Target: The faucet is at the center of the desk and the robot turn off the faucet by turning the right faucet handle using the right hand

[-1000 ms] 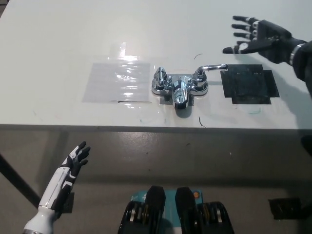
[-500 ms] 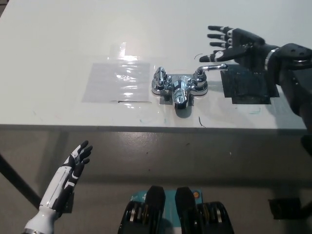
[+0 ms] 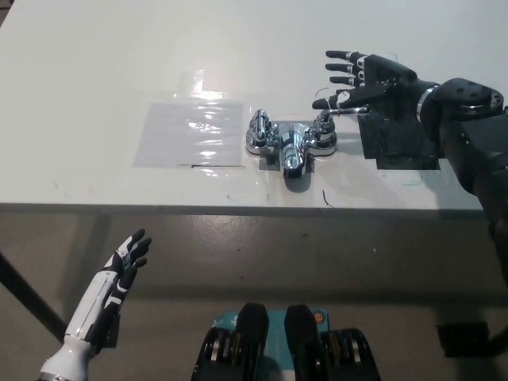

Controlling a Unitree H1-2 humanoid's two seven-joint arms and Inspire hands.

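1. Down at about 7 o'clock, near the bottom of the picture, the white left hand (image 3: 127, 258) rests below the desk edge. Its fingers are spread apart and it holds nothing.

2. Up from there, at the middle of the white desk (image 3: 95, 71), sits the shiny faucet (image 3: 291, 141). Its spout points toward 6 o'clock, at the robot.

3. At 9 o'clock from the faucet lies a clear plastic sheet (image 3: 190, 131), flat on the desk. At 3 o'clock from the faucet is a patch of black tape (image 3: 401, 143).

4. On the faucet's 3 o'clock side is the right faucet handle (image 3: 327, 123). Its thin lever goes off toward 2 o'clock and slips under the black hand, so I cannot see its tip.

5. Farther back, at about 1 o'clock from the faucet, is the black right hand (image 3: 367, 83). The black arm comes in from 3 o'clock. The hand lies palm down and its fingers point toward 9 o'clock and are spread apart. The thumb is low, right by the lever. I cannot tell if it touches.

6. I think the job has only just begun. The hand has got to the handle, but it is not closed around it. The grab and the turn are not yet done.
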